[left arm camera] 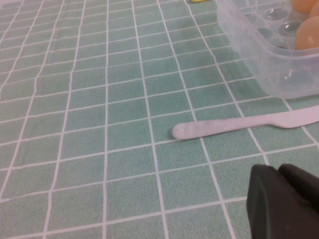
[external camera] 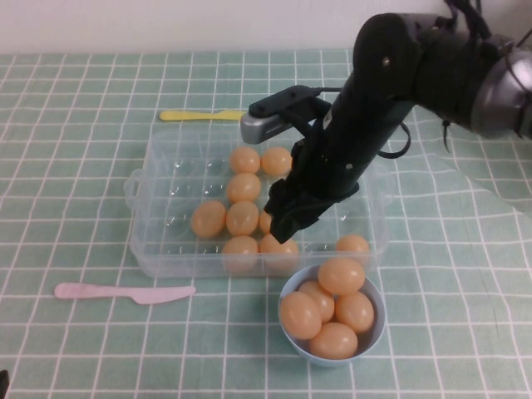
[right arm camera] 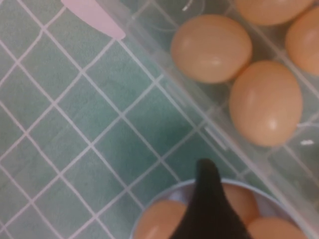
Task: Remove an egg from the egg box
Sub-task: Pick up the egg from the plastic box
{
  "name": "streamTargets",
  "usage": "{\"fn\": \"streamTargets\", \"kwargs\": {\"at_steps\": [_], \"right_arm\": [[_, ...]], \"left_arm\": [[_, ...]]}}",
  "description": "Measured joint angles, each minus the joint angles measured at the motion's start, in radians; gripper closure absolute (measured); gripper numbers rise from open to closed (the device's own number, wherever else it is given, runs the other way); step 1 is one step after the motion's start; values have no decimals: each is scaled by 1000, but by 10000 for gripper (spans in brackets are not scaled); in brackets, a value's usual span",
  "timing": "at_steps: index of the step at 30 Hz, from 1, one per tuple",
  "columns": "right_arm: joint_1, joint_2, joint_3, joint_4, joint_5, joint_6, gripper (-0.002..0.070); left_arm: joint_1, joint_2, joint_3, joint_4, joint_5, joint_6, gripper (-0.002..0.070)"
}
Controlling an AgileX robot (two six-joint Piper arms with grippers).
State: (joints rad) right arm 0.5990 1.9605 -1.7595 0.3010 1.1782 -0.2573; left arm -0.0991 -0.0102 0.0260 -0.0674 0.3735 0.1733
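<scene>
As I look down from the high view, the right tool [external camera: 287,218] hangs low over the egg box [external camera: 154,249], at its near side. I cannot tell if this tool is spread or pressed together, because the arm hides it. The closest egg [external camera: 278,245] sits just below the tool, in the front row of the box. I count about eight eggs in the box. Just past the tool, outside the box, a blue bowl [external camera: 332,359] holds five more. A pink knife [external camera: 125,292] lies well away from the tool on the worktop [external camera: 75,166], and a yellow knife [external camera: 199,115] lies behind the box. I see only a small tip of the left tool in this view.

From the left wrist view, the left tool [left arm camera: 284,204] is low over the worktop, near the handle of the pink knife [left arm camera: 239,124]. A corner of the egg box [left arm camera: 259,55] is farther off. This tool is pressed together.

From the right wrist view, a dark bit of the right tool [right arm camera: 209,209] sits over the bowl's rim [right arm camera: 164,194]. Two eggs in the box [right arm camera: 265,102] are close by. I see no egg in the tool.

I think the grab is not done yet. What is left is to reach an egg, pinch it softly and lift it out.
</scene>
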Motion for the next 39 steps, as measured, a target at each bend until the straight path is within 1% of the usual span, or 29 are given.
{"fn": "streamTargets", "kwargs": {"at_steps": [3,9,16,31,39], "right_arm": [[18,50,-59,-11,17,0,249],[32,133,-120,-70,29,2,238],[32,164,-128,-86,15,6,237],[32,202,-137,-112,-69,149,237],[32,202,-137,-115,-73,149,237]], "left_arm": [[0,0,0,0,0,0,678],[0,0,0,0,0,0,678],[0,0,0,0,0,0,678],[0,0,0,1,0,-1,678],[0,0,0,1,0,-1,678]]}}
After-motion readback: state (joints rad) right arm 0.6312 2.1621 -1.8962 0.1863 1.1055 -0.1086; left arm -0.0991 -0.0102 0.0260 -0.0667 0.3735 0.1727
